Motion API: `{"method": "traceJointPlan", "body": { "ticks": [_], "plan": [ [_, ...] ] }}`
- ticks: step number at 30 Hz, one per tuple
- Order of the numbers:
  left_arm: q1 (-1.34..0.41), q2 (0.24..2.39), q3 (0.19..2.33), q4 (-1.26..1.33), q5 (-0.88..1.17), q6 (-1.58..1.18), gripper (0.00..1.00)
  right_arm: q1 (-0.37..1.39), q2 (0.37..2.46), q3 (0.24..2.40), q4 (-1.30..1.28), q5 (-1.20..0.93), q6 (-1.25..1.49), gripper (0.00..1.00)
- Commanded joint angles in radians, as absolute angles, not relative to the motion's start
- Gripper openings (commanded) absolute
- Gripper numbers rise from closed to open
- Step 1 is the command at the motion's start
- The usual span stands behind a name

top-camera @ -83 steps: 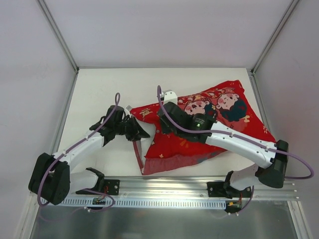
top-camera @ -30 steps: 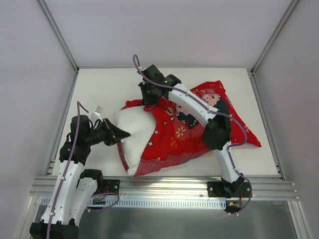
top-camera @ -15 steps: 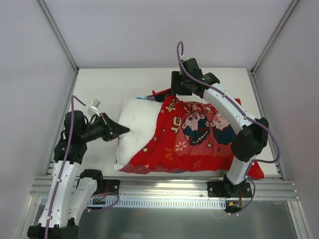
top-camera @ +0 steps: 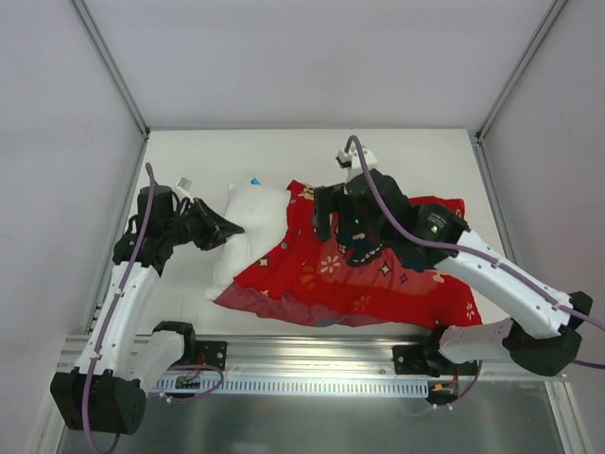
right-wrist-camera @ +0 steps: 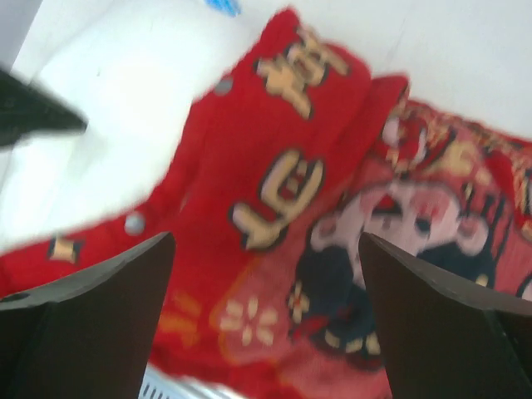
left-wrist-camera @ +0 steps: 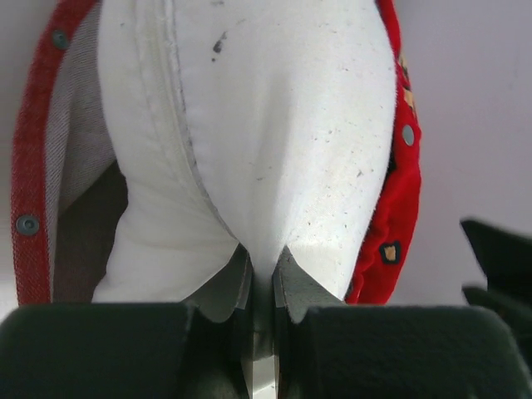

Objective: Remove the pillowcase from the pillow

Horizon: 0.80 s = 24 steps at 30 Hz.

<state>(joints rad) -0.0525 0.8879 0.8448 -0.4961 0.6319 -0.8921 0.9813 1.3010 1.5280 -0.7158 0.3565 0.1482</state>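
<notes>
White-gripping, red-releasing: keeping the left hand [top-camera: 230,229] clamped on the pillow [top-camera: 250,216] near the table's [top-camera: 208,161] left edge, springing the right hand [right-wrist-camera: 266,239] open off the half-stripped pillowcase [top-camera: 378,284], likely for regripping.

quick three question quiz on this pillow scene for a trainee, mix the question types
1. True or false: the left gripper is shut on the white pillow.
2. The right gripper is: A open over the pillowcase; B shut on the pillowcase; C shut on the pillow.
3. Fill in: the pillow's bare end points toward the ___ arm.
Key: 1 true; 2 A; 3 left.
</notes>
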Motion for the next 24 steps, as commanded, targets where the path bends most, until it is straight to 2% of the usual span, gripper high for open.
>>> {"method": "traceJointPlan", "body": {
  "ticks": [1,4,6,8,12,18,20,24],
  "plan": [
    [-0.060,0.916,0.896,-0.416,0.539,-0.917,0.00,1.080,1.220,1.419,-0.775,0.474,0.300,0.96],
    [-0.060,0.945,0.920,-0.416,0.493,-0.904,0.00,1.152,1.123,1.303,-0.869,0.563,0.424,0.99],
    [-0.058,0.954,0.936,-0.416,0.482,-0.894,0.00,1.152,1.022,1.177,-0.903,0.627,0.480,0.90],
    [-0.057,0.954,0.937,-0.417,0.468,-0.900,0.00,1.135,0.920,1.042,-0.936,0.653,0.531,0.89],
    [-0.055,0.960,0.920,-0.416,0.483,-0.933,0.00,1.017,0.854,0.884,-0.914,0.591,0.560,0.89],
    [-0.061,0.911,0.838,-0.416,0.509,-0.950,0.00,0.688,1.004,0.779,-0.620,0.433,0.341,0.93],
    [-0.063,0.904,0.804,-0.416,0.518,-0.946,0.00,0.574,1.121,0.822,-0.520,0.362,0.286,0.93],
    [-0.069,0.893,0.784,-0.414,0.511,-0.940,0.00,0.535,1.317,1.039,-0.550,0.336,0.170,0.94]
  ]
}}
